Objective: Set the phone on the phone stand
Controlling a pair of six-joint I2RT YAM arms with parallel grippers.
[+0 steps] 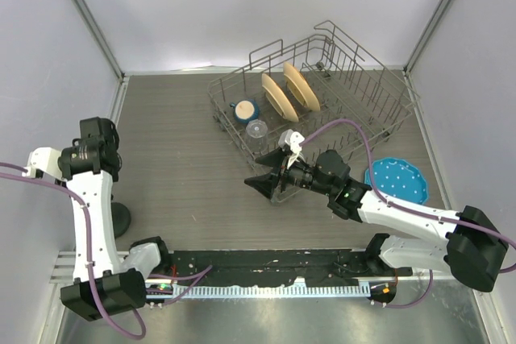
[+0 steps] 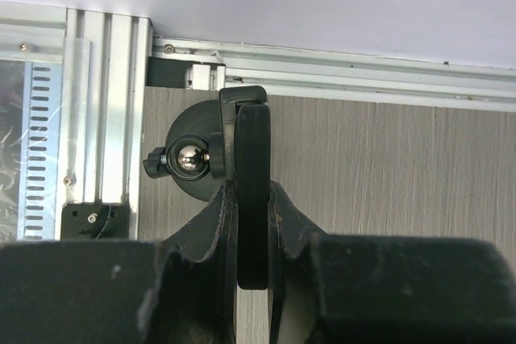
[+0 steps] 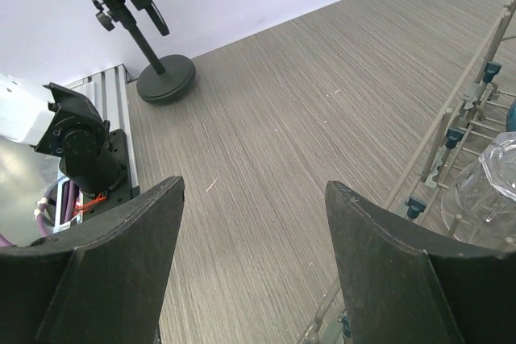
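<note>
In the left wrist view my left gripper [image 2: 251, 187] is shut on the phone [image 2: 252, 138], a thin black slab seen edge-on. It holds the phone directly over the phone stand [image 2: 187, 160], against the stand's upright holder [image 2: 240, 96]. In the top view the left gripper [image 1: 105, 155] hangs above the stand's round base [image 1: 121, 219] at the left edge of the table. The stand also shows in the right wrist view [image 3: 165, 78]. My right gripper [image 1: 262, 183] is open and empty, high over the table beside the dish rack; its jaws stand wide apart in the right wrist view [image 3: 254, 199].
A wire dish rack [image 1: 379, 102] holds two tan plates [image 1: 282, 93], a blue cup [image 1: 244, 110] and a clear glass [image 1: 257, 130]. A blue scalloped plate [image 1: 399, 179] lies at the right. An aluminium rail [image 1: 266, 279] runs along the near edge.
</note>
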